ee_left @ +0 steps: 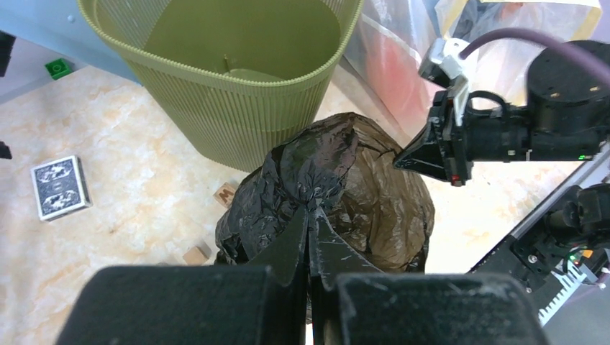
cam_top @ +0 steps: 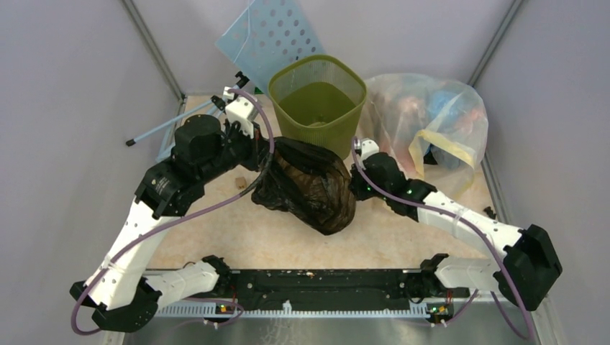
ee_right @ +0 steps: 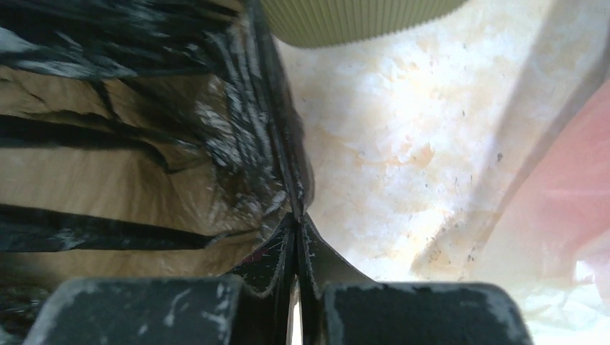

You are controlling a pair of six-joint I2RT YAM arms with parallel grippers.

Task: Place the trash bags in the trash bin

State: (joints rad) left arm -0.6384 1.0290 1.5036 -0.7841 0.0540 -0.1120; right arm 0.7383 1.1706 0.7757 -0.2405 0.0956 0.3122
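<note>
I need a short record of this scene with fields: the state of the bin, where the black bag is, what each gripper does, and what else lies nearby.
trash bin: upright, mouth open
black bag: crumpled, just in front of the bin, outside it
left gripper: shut on the bag's gathered top
right gripper: shut, pinching the bag's right side
nearby: clear bag of rubbish right of the bin; card deck on the table

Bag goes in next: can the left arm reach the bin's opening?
Probably yes: the trash bin stands open beyond the left end effector, only the black bag between; the right end effector, also pinching it, might hinder.
</note>
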